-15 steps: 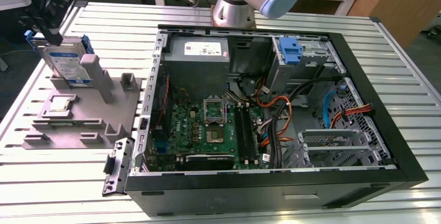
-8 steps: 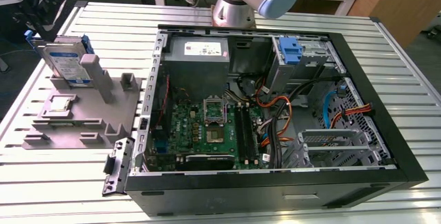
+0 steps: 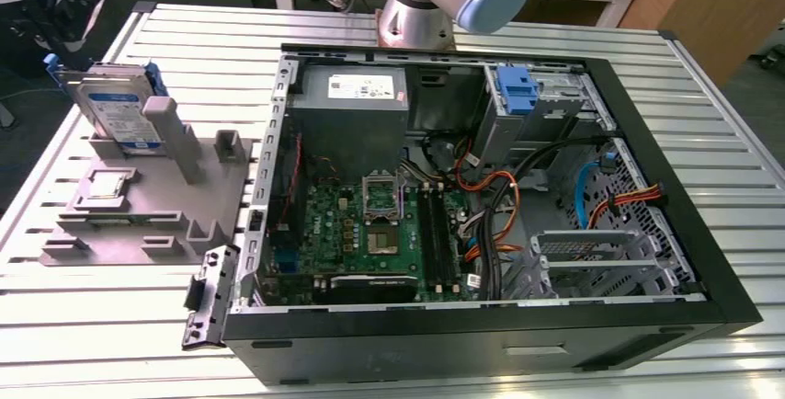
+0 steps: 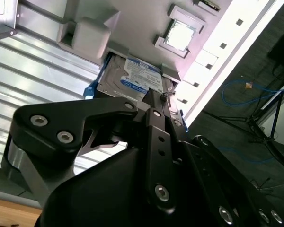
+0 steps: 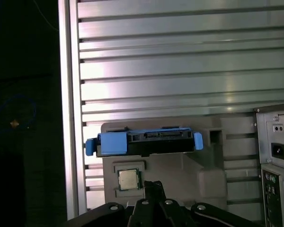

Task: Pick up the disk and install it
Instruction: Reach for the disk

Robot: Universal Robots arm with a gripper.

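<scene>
disk (image 3: 123, 109) upright in grey holder (image 3: 147, 210) beside open computer case (image 3: 491, 330), claw (image 5: 154, 186) closed, empty

Silver-grey disk (image 3: 120, 112) with a white-and-blue label and blue carrier frame, standing on edge in a grey stand (image 3: 147, 210) at the exterior view's left.

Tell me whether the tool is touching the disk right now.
Apart. In the first wrist view a bare stretch of the grey holder shows between the tool and the disk, so there is a plain gap.
</scene>
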